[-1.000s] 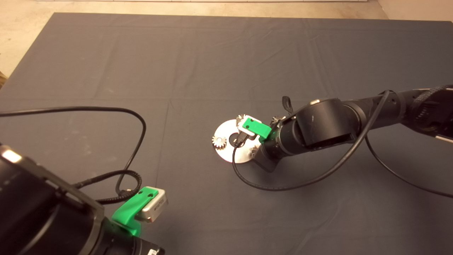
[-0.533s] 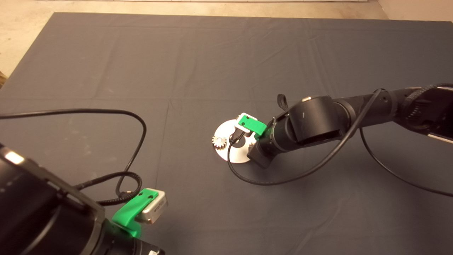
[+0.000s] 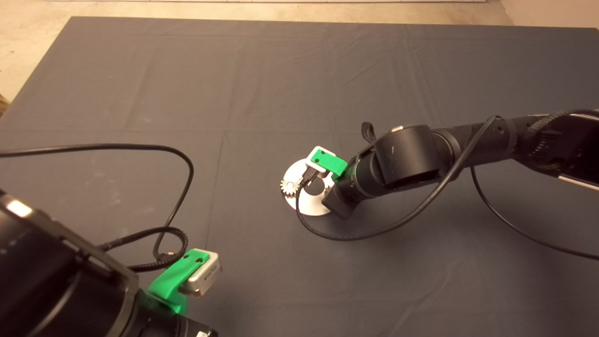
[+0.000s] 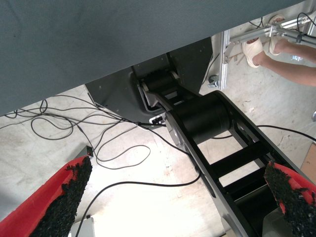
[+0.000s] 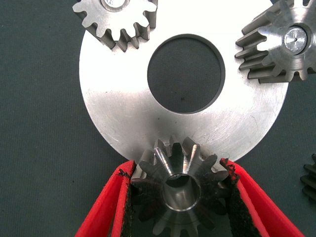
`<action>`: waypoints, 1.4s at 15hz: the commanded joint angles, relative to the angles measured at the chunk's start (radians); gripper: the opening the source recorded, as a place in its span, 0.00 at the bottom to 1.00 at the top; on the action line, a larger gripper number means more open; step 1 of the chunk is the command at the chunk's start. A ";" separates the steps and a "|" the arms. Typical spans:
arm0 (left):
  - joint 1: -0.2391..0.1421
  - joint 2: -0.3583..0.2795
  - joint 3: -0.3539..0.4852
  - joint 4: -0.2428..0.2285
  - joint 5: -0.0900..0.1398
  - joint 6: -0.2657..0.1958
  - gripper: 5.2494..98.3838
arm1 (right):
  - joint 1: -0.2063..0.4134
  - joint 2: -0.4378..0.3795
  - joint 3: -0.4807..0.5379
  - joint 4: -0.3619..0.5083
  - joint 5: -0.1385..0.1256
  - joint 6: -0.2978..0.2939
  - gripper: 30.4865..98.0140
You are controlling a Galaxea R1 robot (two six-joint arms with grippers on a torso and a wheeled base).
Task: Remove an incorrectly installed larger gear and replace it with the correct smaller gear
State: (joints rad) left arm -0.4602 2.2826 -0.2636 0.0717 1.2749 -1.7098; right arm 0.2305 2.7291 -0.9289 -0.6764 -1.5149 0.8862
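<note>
In the right wrist view my right gripper (image 5: 177, 170) is shut on the smaller gear (image 5: 180, 190), grey steel with an open centre hole, held at the rim of a round silver disc (image 5: 123, 108). Whether the gear touches the disc I cannot tell. Two more small gears sit on pins on the disc, one (image 5: 116, 17) on each side (image 5: 279, 42) of its big centre hole. Only a few dark teeth of the larger gear (image 5: 310, 178) show, on the mat beside the disc. In the head view the right arm (image 3: 402, 161) covers the disc's right and upper-right part.
One small gear (image 3: 289, 186) shows at the disc's left edge in the head view. A black cable (image 3: 374, 229) loops from the right arm over the mat. My left gripper (image 4: 177, 197) is parked off the mat's lower left, open, over floor, cables and a person's leg.
My right arm has moved left over the disc with the gear in its fingers and now hides the disc's far gears. The left arm has not moved.
</note>
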 commanded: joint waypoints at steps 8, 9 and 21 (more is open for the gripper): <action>-0.009 -0.001 0.014 -0.006 -0.002 -0.002 0.92 | -0.003 -0.001 0.000 -0.055 0.005 0.003 0.14; -0.009 -0.001 0.014 -0.006 -0.002 -0.002 0.92 | -0.005 -0.001 0.000 -0.056 0.005 0.003 0.14; -0.009 -0.001 0.014 -0.006 -0.002 -0.002 0.92 | -0.028 -0.005 -0.003 -0.089 0.005 0.003 0.15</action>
State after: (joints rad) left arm -0.4602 2.2826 -0.2636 0.0717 1.2749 -1.7097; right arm 0.1934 2.7283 -0.9336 -0.7308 -1.5127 0.8870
